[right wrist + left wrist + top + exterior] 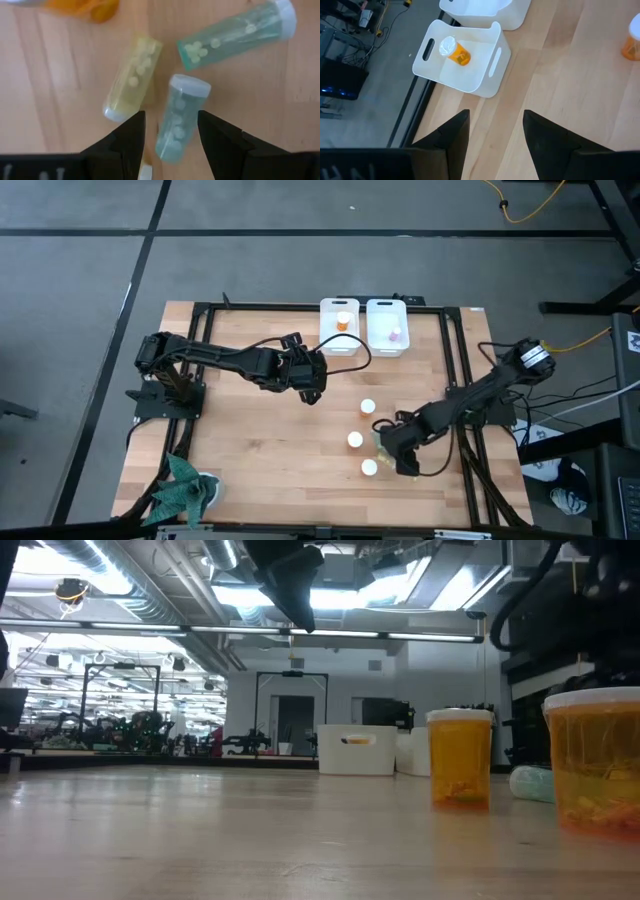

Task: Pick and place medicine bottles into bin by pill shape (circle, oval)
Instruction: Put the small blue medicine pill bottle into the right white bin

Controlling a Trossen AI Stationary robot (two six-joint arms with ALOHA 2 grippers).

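Right gripper (pixel 169 132), low over the table (pixel 260 450) at its near right part: fingers parted, nothing clamped. A small pale green bottle (pixel 180 117) lies on its side with its lower half between the fingertips; a yellow bottle (pixel 132 77) lies just beside the left finger, and a larger green bottle (pixel 235 35) lies ahead of the gripper, all three on the wood. Three orange bottles with white caps (pixel 355 439) stand upright just to the gripper's left.

Left gripper (pixel 492 137), raised above mid-table: fingers parted, empty. Ahead of it stand two white bins; the left bin (pixel 492 75) holds one orange bottle (pixel 455 50) on its side, and the right bin (pixel 386 326) holds a pink bottle (pixel 395 335).
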